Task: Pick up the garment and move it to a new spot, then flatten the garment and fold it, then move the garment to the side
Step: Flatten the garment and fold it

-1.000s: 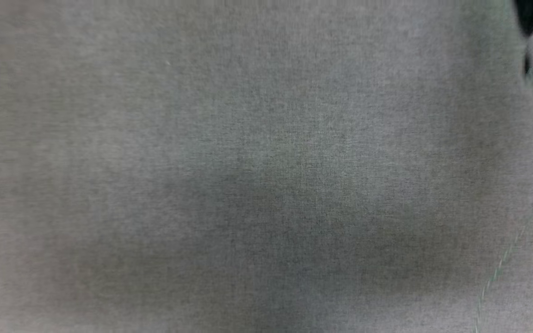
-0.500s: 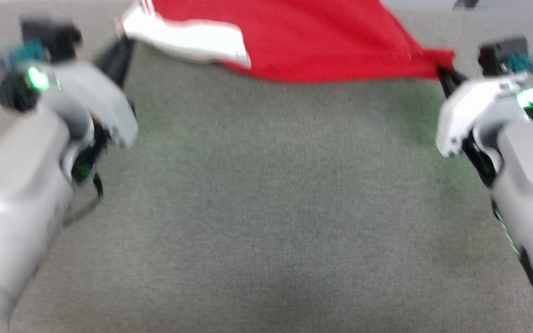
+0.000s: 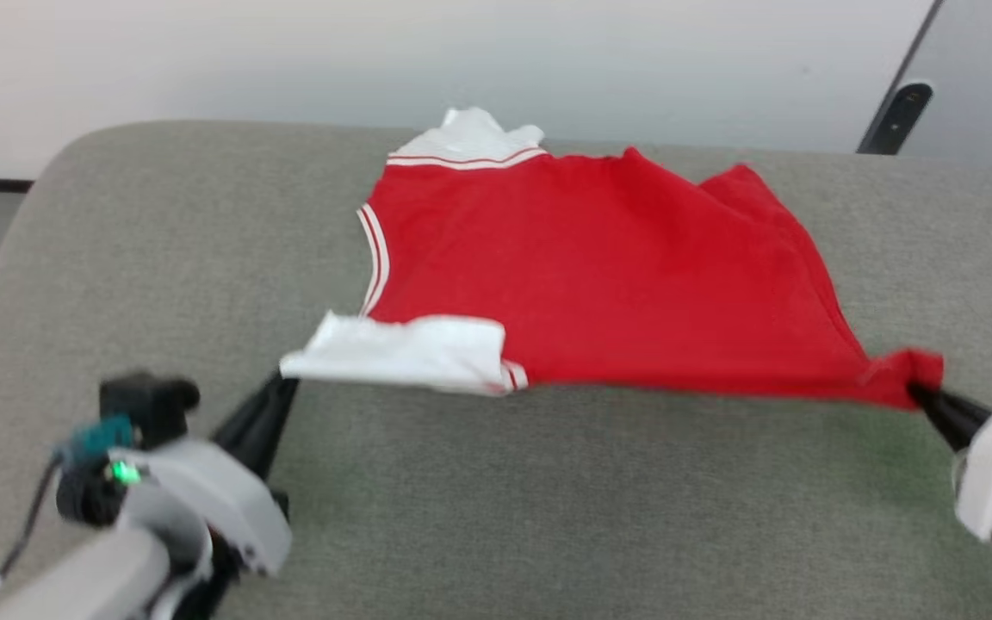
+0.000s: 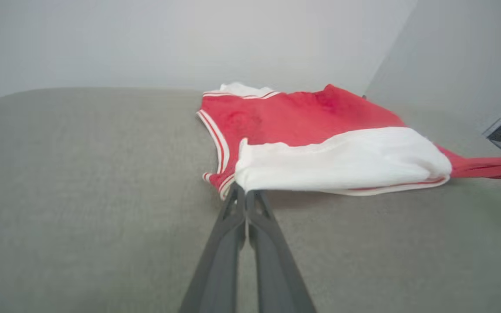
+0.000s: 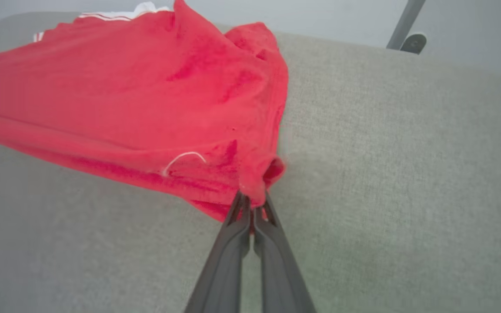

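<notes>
The left gripper (image 3: 285, 383) is pinching shut on the white sleeve (image 3: 401, 351) of the garment (image 3: 599, 284), at the lower left of the head view; its own wrist view is showing the two dark fingers (image 4: 233, 243) pressed together on the sleeve's edge. The right gripper (image 3: 918, 392), at the right edge, is clamping a bunched red corner, and its fingertips are closing tight on that cloth in its wrist view (image 5: 250, 200).

The garment is lying plain red side up across the middle of a grey-green fabric-covered bench (image 3: 548, 517) with rounded corners, its near edge running taut between the two grippers. A pale wall (image 3: 461, 60) is filling the top of the frame.

Half a second ago the head camera was pointing lower, cutting the garment off at the top edge and showing both forearms large. It is now tilting up, so the whole garment and the wall are in frame. Both grippers are still holding the same corners.

A dark post (image 3: 901, 112) is leaning at the upper right, behind the bench and well apart from the garment.
</notes>
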You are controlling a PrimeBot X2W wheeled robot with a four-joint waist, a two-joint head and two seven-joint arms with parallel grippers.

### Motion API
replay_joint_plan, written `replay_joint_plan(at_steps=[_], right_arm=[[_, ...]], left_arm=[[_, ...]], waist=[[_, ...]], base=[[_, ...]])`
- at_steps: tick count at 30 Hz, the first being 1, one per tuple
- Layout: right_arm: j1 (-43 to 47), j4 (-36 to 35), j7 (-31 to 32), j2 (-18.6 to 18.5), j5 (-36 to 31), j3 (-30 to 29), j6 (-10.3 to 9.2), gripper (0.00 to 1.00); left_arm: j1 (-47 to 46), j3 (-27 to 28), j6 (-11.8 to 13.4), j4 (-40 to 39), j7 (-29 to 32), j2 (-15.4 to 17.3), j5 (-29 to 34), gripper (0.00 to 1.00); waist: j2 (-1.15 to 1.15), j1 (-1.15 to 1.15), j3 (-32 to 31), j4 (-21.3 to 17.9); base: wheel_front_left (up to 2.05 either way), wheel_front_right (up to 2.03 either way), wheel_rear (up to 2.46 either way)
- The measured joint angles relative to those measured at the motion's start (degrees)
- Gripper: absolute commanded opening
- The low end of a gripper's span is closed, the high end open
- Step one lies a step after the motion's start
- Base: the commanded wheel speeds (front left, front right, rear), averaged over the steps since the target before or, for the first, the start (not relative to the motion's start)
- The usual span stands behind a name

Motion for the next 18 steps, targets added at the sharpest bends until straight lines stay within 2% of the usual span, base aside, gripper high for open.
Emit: replay_joint_plan(at_steps=[3,7,18], right_arm=[[7.0,-5.7,3.3,-0.4,0.1,-4.0,0.00,0.00],[14.8,-12.4,8.8,0.9,-0.1,-9.6,0.00,0.00],[29.8,-28.3,23.5,8.4,-1.7,-22.6,-0.01,0.00]], left_arm=[[4.5,-0.2,3.2,-5.3,-0.7,1.4,-0.4,0.00],[9.3,-0.1,6.7,-9.7,-1.7,2.0,-0.7,0.00],[20.7,1.4,12.5,-16.6,-2.9,1.2,-3.1,0.00]], waist=[[0.00,0.00,0.0,0.9],[0.00,0.00,1.0,1.3],[0.00,0.00,4.1,1.5]], base=[[0.00,0.00,0.00],[0.00,0.00,0.00],[0.00,0.00,0.00]])
